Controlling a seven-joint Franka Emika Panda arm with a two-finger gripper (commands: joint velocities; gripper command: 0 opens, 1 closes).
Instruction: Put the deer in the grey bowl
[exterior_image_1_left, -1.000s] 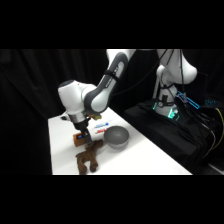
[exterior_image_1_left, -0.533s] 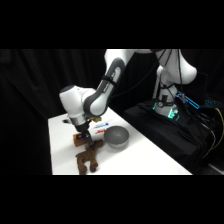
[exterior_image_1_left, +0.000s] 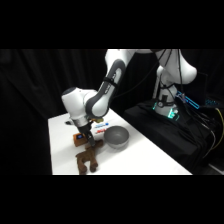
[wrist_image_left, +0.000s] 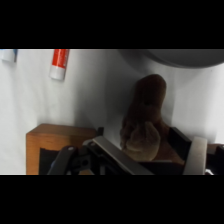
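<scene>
- I see the pincer (exterior_image_1_left: 87, 138) low over the white bench (exterior_image_1_left: 145, 155), with the arm reaching down to it from above.
- The deer (wrist_image_left: 145, 117) lies on the bench directly under the pincer; in the wrist view one dark brown plush part sits between the two fingers (wrist_image_left: 196, 156).
- The fingers do not press on the plush but merely stand on either side of it.
- In the side view the deer (exterior_image_1_left: 88, 157) stretches from beneath the pincer toward the near bench edge.
- The grey bowl (exterior_image_1_left: 115, 137) stands just beside the pincer, on the arm-base side, close to the deer.
- A brown wooden block (wrist_image_left: 52, 145) sits right next to the pincer on its other side.
- A red-and-white tube (wrist_image_left: 59, 63) lies further off, beyond the block.
</scene>
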